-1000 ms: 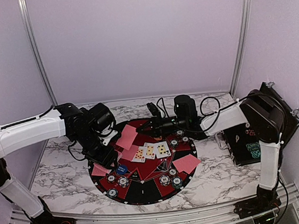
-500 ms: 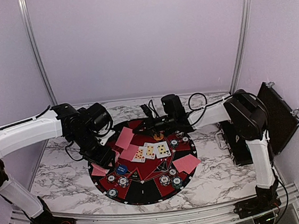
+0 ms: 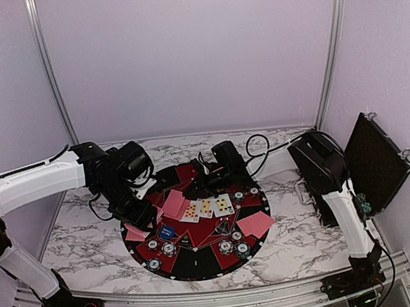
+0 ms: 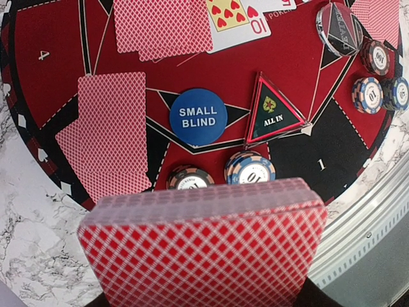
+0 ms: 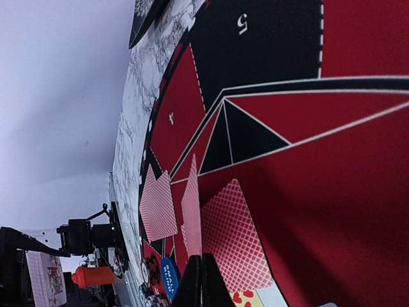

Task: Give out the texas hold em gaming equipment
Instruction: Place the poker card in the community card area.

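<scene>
Here we see the marble worktop (image 3: 75, 240) carrying the round black-and-red mat (image 3: 202, 262), with the black case (image 3: 376, 159) standing at the worktop's right edge. Our left gripper (image 3: 142, 216) hangs over the mat's left side, pinching a deck of red-backed cards (image 4: 204, 249). Our right gripper (image 5: 202, 281), fingers pressed together, sits low over the mat's far half beside face-down cards (image 5: 233, 236). Face-up cards (image 3: 207, 207) lie mid-mat. Nearer the arms lie the blue Small Blind marker (image 4: 198, 116), the All In triangle (image 4: 275, 114) and striped chips (image 4: 250, 169).
</scene>
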Tool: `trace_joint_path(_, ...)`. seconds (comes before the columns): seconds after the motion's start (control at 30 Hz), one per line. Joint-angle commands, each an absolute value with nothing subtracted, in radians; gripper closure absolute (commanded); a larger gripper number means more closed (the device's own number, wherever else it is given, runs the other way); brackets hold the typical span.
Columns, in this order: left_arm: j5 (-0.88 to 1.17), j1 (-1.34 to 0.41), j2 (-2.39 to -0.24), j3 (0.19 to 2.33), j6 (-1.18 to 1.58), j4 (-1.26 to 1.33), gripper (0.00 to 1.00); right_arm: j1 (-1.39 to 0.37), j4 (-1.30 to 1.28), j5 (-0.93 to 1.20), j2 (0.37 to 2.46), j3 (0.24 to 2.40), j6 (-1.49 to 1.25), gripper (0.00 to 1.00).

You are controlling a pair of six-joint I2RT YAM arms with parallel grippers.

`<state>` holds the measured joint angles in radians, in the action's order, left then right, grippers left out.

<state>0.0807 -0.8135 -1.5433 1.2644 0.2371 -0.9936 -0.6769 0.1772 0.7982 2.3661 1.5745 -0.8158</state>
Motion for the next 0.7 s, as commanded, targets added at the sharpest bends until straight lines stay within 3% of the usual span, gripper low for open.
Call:
trace_joint_path(0.0,0.094,-0.808,-1.524,1.264,0.222,-0.979,0.38,-0.690,0.121,0.770,2.398,1.649,-0.774,1.00)
trace_joint_path(0.67,0.100,-0.806,-1.525,1.261,0.223,-0.980,0.38,-0.741,-0.091,0.660,2.479,1.829,-0.621,1.00)
